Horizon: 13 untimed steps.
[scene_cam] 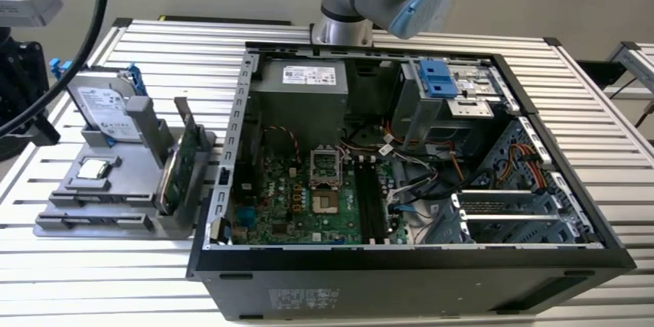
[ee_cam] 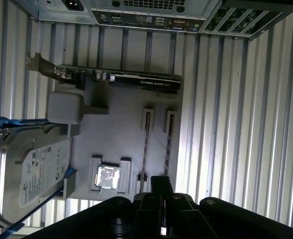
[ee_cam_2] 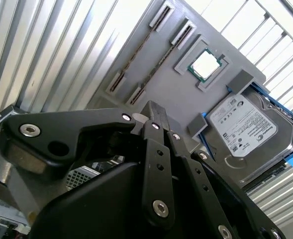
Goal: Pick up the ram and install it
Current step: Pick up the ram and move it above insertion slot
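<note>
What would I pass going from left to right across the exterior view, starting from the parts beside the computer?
hard drive with blue rails → green expansion card → processor socket → memory slots → blue drive bracket → computer case's right wall

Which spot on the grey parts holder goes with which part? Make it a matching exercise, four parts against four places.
Parts: 1 silver hard drive with blue rails; 2 wide green expansion card; 3 small square silver processor chip; 4 two thin dark ram sticks.
Places: A flat in a square recess; B side by side in long narrow slots; C propped upright, label showing; D on edge, beside the open black computer case.
Pairs: 1-C, 2-D, 3-A, 4-B.
</note>
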{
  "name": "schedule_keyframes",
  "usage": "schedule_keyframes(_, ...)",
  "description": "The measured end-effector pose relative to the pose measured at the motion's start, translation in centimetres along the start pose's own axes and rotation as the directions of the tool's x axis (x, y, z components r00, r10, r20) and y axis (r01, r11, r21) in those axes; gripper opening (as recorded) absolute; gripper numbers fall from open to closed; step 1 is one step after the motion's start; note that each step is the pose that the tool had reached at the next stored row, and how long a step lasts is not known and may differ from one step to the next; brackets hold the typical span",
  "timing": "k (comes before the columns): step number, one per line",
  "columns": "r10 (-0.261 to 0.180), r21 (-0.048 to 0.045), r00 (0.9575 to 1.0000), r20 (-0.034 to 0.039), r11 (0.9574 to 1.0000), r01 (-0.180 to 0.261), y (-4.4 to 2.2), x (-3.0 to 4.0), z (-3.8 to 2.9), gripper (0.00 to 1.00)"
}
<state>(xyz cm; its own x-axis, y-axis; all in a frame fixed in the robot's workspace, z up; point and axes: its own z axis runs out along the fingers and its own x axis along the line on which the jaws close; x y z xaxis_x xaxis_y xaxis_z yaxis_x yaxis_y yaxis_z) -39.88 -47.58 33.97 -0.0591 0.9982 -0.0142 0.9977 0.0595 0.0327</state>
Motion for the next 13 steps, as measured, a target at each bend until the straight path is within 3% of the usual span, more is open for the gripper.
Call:
schedule_keyframes(5,0.006,0.0001,1.0,0.0002,1.0,-0.006,0.0,0.0,0.0,0.0)
schedule_keyframes(13,0.06,0.0008,0.9982,0.0019,0.9982,-0.06,0.0,0.0,0.03,0.0)
